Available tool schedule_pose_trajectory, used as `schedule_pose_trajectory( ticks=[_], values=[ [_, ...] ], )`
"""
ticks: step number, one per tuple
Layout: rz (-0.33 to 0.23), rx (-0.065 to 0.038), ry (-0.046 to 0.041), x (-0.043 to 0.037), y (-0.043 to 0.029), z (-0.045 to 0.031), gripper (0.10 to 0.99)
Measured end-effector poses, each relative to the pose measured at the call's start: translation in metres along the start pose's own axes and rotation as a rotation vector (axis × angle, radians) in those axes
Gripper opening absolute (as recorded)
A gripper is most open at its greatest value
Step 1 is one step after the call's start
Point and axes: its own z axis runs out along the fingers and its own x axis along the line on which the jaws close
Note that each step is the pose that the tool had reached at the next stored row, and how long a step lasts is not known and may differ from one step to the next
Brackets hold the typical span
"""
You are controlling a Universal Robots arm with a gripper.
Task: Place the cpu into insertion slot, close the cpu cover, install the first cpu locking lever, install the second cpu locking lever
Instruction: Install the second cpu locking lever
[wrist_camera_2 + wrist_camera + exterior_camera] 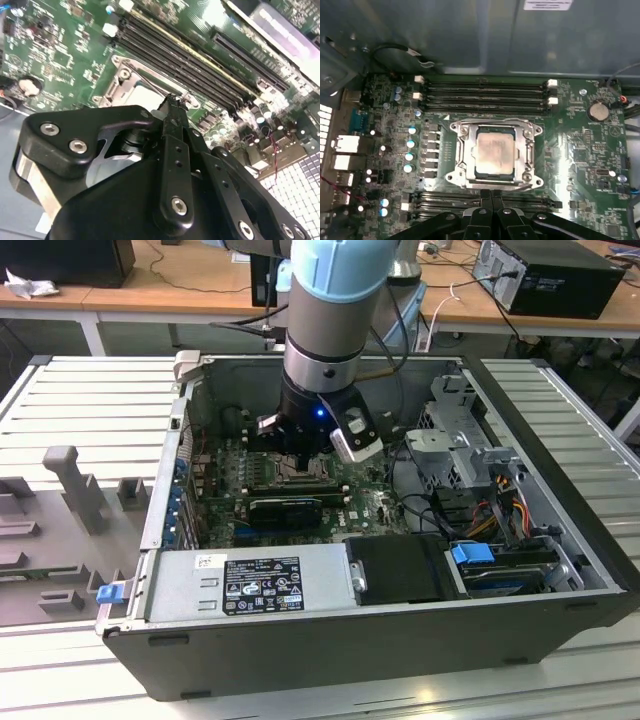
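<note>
Green motherboard (580, 145) lies in the bottom of an open grey case (560, 440), which rests on a ribbed grey worktop (80, 410). In the exterior view the case takes the frame centre, with the arm (325, 340) reaching down into it from the upper centre.

Case contents, exterior view:
- a power supply (250, 585) along the lower edge, with a black block (400, 568) beside it toward the exterior view's right;
- a drive cage (460, 430) with loose cables toward the exterior view's right;
- a long black card (285, 510) standing on the board, below the tool.

Socket, first wrist view: the cpu (495, 152) sits flat in the socket at frame centre. The cover (526, 150) is down around it, the chip's pale top showing through the window. Black memory slots (485, 92) run above and below the socket. A coin cell (598, 111) sits at upper right.

Tool (491, 196): it hangs just above the socket edge, at the lower centre of the first wrist view. The fingers (172, 150) are pressed together, tips meeting, with nothing between them.
</note>
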Motion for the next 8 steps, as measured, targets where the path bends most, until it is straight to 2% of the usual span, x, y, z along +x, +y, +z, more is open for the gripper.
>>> schedule_pose_trajectory(
  ticks=[6,8],
  values=[
    [-0.006,-0.032,-0.0045,0.0162,-0.0003,0.0045,0.106],
    [-0.008,-0.037,-0.0043,0.0200,-0.0007,0.0072,0.106]
  ],
)
